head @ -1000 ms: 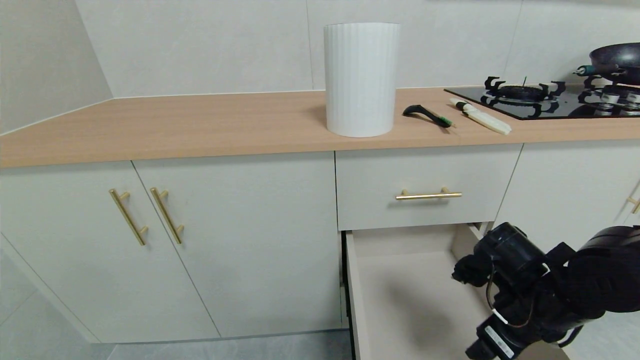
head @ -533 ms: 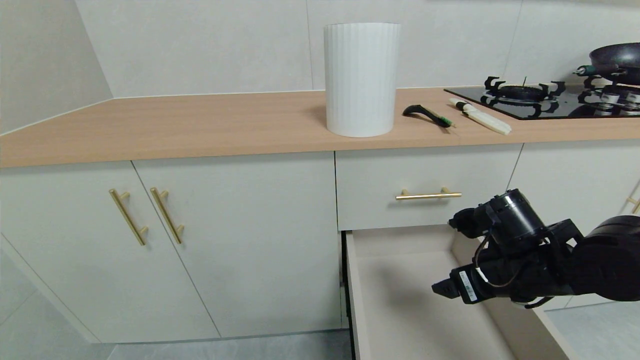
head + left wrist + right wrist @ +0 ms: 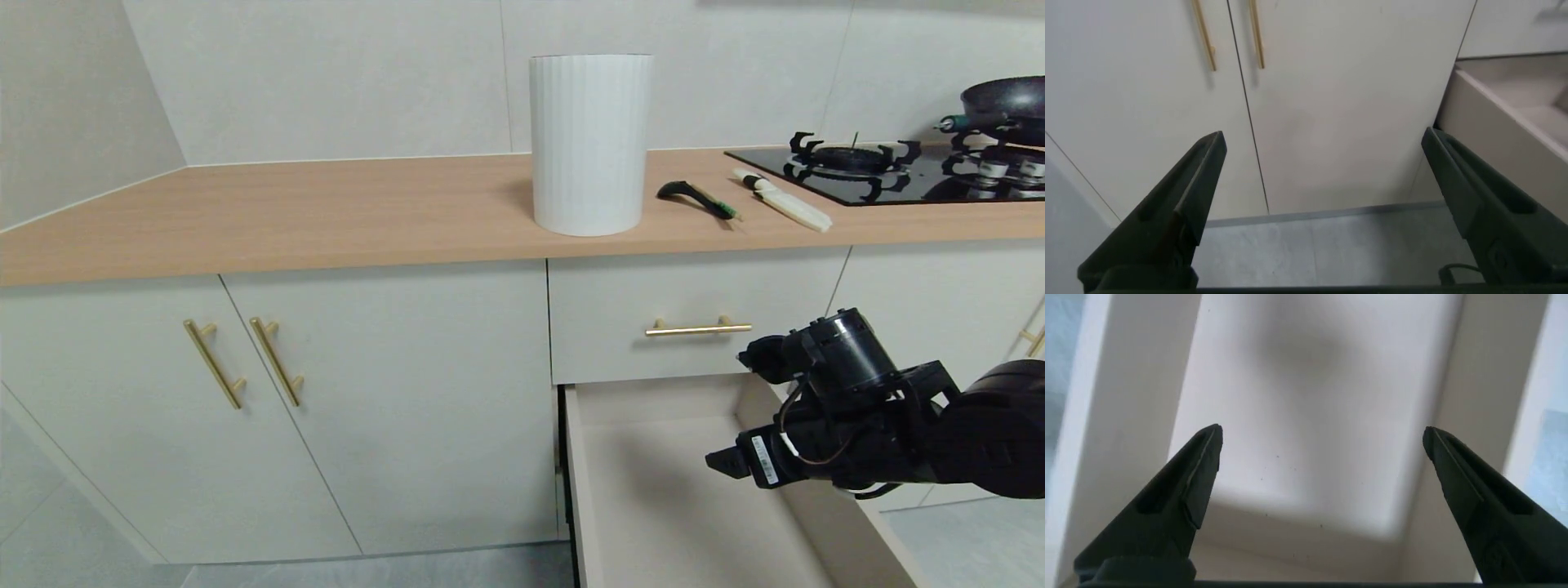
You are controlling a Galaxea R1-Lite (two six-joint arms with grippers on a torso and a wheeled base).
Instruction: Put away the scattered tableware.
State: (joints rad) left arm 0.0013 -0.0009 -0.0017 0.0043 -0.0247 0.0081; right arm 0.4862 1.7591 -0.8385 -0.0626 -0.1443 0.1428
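On the wooden counter (image 3: 326, 204) lie a black utensil with a green handle (image 3: 698, 198) and a white utensil (image 3: 784, 200), both to the right of a tall white ribbed container (image 3: 589, 143). Below them the lower drawer (image 3: 571, 474) is pulled out, and its inside shows bare. My right gripper (image 3: 722, 463) hangs over the drawer's right part; in the right wrist view the gripper (image 3: 1323, 482) is open, nothing between its fingers, above the drawer floor (image 3: 1315, 416). My left gripper (image 3: 1323, 196) is open and empty, low in front of the cabinet doors (image 3: 1331, 106).
A gas hob (image 3: 882, 163) with a dark pan (image 3: 1004, 98) sits at the counter's right end. A shut drawer with a gold handle (image 3: 698, 329) is above the open one. Double doors with gold handles (image 3: 245, 367) stand to the left. Grey floor (image 3: 1315, 253) lies below.
The right arm rose from low at the drawer's front and swung its gripper left over the drawer, then held. The head camera shifted slightly, so the whole picture sits lower.
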